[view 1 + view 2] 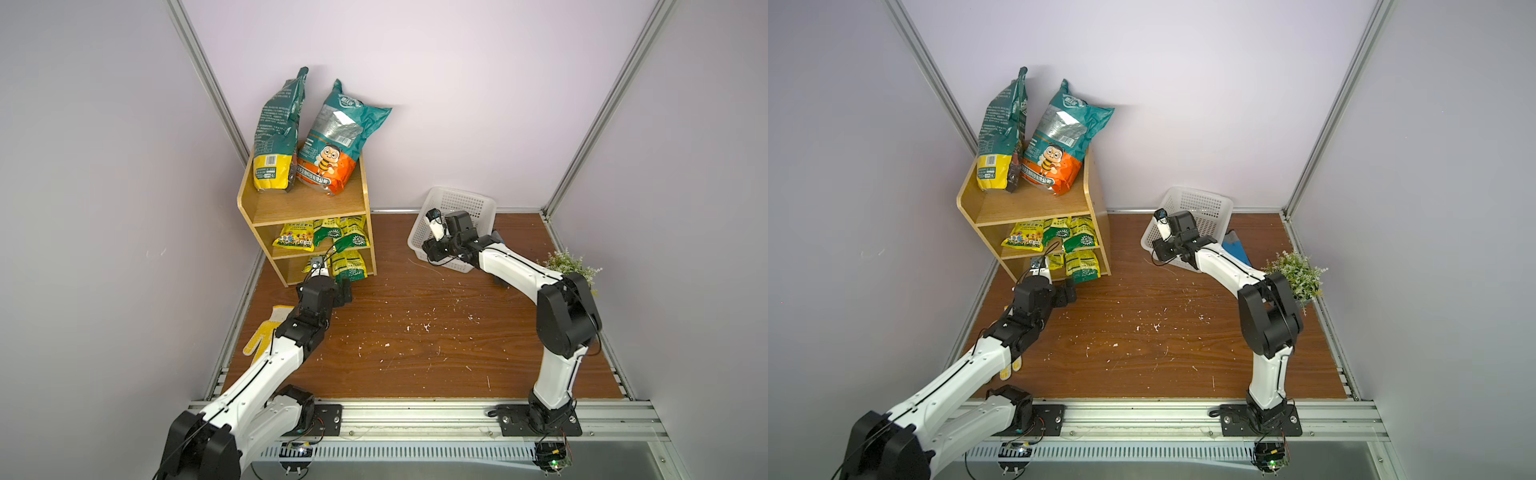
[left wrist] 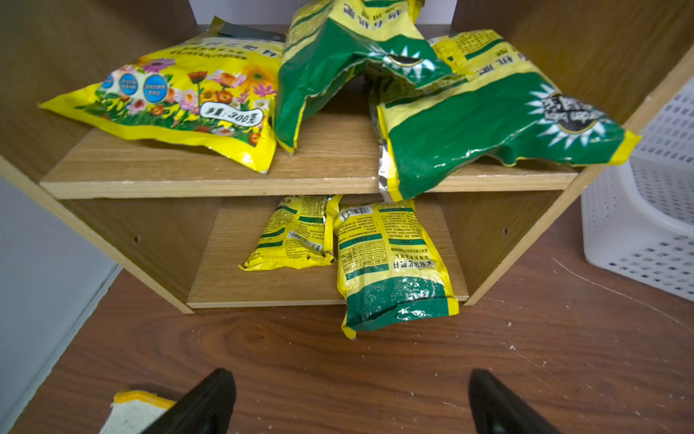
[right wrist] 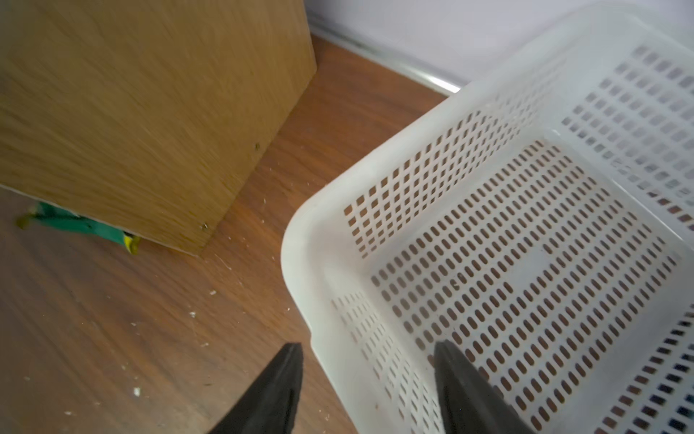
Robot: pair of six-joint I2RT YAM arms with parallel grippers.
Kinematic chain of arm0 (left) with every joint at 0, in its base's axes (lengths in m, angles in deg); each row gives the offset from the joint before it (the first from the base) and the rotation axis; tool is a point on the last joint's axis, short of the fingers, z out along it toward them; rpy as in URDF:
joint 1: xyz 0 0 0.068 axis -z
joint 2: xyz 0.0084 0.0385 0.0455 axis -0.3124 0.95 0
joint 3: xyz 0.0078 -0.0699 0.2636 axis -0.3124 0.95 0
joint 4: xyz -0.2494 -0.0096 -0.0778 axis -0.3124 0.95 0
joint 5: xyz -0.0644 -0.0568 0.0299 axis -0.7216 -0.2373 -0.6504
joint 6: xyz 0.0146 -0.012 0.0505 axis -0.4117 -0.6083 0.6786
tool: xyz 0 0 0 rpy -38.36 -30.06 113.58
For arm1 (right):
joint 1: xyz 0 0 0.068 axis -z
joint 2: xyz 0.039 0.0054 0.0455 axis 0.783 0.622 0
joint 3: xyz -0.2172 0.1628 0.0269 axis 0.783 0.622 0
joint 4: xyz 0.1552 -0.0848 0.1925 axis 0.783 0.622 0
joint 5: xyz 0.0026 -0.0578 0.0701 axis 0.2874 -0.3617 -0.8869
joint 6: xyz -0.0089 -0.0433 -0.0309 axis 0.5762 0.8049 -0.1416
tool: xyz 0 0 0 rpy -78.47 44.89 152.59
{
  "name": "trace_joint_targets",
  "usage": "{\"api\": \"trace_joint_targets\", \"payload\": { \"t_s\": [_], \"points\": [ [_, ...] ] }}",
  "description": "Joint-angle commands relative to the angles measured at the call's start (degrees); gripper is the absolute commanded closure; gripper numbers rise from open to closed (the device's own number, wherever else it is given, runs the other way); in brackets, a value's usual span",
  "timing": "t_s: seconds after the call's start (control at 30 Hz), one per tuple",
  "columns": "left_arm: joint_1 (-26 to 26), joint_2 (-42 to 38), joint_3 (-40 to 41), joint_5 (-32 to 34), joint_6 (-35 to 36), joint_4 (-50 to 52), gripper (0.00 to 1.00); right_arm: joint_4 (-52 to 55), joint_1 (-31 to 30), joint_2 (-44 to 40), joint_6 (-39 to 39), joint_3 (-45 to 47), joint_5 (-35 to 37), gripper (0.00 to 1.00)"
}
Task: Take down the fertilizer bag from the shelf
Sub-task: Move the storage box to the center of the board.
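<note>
Fertilizer bags (image 1: 332, 141) stand atop shelf (image 1: 307, 205); smaller packets (image 1: 293, 241) fill lower tiers.

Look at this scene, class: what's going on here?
Two robot arms work beside a light-wood shelf stocked with fertilizer bags. The left gripper, open and empty, faces the small yellow-green bags on the bottom tier. The right gripper straddles the near wall of the white basket, jaws apart. Two tall teal bags stand on the top tier. No bag has been taken down yet.
</note>
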Motion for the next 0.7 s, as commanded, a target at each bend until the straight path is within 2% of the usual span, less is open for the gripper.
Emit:
{"api": "trace_joint_targets", "payload": {
  "t_s": [0.0, 0.2, 0.37, 0.5, 0.67],
  "points": [
    [-1.0, 1.0, -1.3, -2.5, 4.0, 3.2, 0.00, 6.8, -1.8, 0.5, 5.8, -5.0, 3.3, 0.41],
    [-7.2, -3.5, 2.3, -9.1, 1.5, -3.5, 0.00, 7.2, -2.2, 3.8, 8.0, -7.0, 7.1, 0.42],
    [-8.4, -6.4, 3.3, -8.1, 1.0, -4.5, 0.00, 9.0, -2.5, 7.1, 11.0, -9.1, 8.6, 0.61],
    [-8.4, -7.5, 4.0, -7.1, 1.1, -5.0, 0.00, 8.2, -4.0, 6.6, 14.6, -8.1, 10.5, 0.80],
    [-8.4, -7.2, 3.9, -6.8, 1.0, -4.8, 0.00, 6.8, -8.5, 1.7, 17.0, -3.8, 12.7, 0.89]
  ]
}}
